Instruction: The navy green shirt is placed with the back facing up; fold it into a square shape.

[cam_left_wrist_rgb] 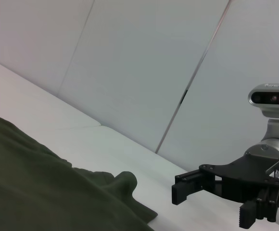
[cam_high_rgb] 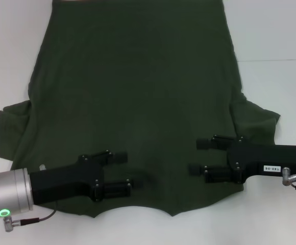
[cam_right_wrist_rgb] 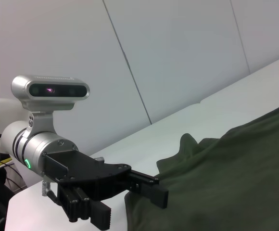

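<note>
While spread on white table (cam_high_rgb: 275,46), shirt (cam_high_rgb: 138,92)

The navy green shirt (cam_high_rgb: 138,102) runs past the head view's top edge.

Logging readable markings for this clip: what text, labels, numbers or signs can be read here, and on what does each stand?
"140-06": small white label on the right claw body, seen in the head view; digits are small, so the reading is uncertain.
Faint lettering on the camera housing above the left claw: too small to read.
The navy green shirt: no print visible.
</note>
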`<state>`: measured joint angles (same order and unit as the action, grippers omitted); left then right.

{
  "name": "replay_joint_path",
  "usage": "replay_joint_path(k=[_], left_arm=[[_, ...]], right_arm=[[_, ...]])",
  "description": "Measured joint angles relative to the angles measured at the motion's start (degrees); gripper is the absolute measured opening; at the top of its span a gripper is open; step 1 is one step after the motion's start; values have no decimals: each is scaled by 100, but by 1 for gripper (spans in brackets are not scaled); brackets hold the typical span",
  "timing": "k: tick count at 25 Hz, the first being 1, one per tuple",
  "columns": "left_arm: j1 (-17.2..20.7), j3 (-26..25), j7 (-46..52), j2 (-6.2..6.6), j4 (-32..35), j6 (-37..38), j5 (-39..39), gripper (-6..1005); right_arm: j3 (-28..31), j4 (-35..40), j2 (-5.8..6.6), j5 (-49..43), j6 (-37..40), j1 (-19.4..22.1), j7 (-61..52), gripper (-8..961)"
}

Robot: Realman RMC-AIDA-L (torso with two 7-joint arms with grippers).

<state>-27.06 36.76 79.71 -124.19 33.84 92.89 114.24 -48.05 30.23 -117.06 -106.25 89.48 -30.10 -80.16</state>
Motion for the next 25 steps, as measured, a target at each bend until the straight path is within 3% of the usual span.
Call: replay_joint_path(k=[16,25], left_arm=[[-9,-100,83,3,0,-246,-40,907],[-61,-1254,794,31,0,-1582,-152,905]], right_arm=[[-43,0,8,-4,-11,-48,-106,912],[-280,0,-15,-10,-109,-183,-341,911]])
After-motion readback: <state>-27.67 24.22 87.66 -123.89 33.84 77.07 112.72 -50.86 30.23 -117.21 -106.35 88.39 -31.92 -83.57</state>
